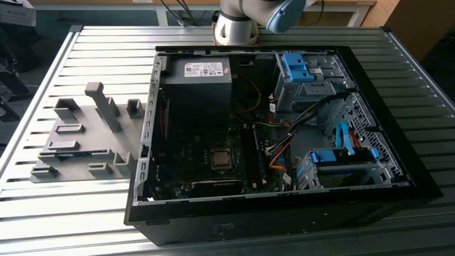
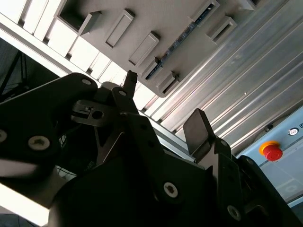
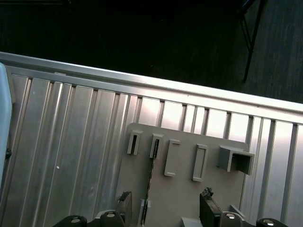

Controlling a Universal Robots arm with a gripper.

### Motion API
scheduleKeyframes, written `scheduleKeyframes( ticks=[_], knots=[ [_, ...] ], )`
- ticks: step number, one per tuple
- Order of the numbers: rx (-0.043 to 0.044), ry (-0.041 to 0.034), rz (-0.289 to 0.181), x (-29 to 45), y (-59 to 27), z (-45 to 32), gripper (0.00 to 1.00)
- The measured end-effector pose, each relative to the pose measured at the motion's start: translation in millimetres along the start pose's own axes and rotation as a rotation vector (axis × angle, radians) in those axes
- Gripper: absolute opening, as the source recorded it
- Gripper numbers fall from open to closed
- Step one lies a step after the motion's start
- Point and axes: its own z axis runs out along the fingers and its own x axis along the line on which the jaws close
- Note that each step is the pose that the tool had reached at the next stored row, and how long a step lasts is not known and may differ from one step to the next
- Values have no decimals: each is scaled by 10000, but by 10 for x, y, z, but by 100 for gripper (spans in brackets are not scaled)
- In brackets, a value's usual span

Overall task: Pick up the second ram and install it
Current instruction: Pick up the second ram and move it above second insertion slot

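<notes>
Work on this job has hardly begun: the second ram (image 3: 150, 179) is not yet picked up, and nothing is in the gripper (image 3: 165, 195). The two fingers (image 3: 124, 204) are spread wide apart, with only open space between them. They hang over the grey plate (image 3: 213, 156), the one with small grey blocks on it, which lies on the metal table (image 1: 106, 48). In the first wrist view the ram stands in that plate, below the fingers and in the gap between them. It is much closer to one finger than to the other, and it looks as if it touches neither. In the second wrist view the ram (image 2: 182, 40) lies out past the fingertips (image 2: 131, 78), held between two little grey blocks. The ram looks like a long, thin, dark strip. It stands on its long edge, so mostly its narrow side can be seen, with small bits of blue along it. In the exterior view it is a thin dark line with some blue (image 1: 74, 154) on the plate, well apart from the open computer case (image 1: 419, 181). The long black slots (image 1: 257, 157) inside the case are where a ram would go, and it is too hard to tell if one is filled. So, judging from this, both the pick-up and the putting-in are left to do.
</notes>
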Motion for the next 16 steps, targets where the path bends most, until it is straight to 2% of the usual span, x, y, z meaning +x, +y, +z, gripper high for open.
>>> scheduleKeyframes(
  ticks=[14,15,16],
  knots=[
    [0,0,8,0,0,0,67],
    [0,0,8,0,0,0,59],
    [-1,0,8,0,0,0,59]
  ],
)
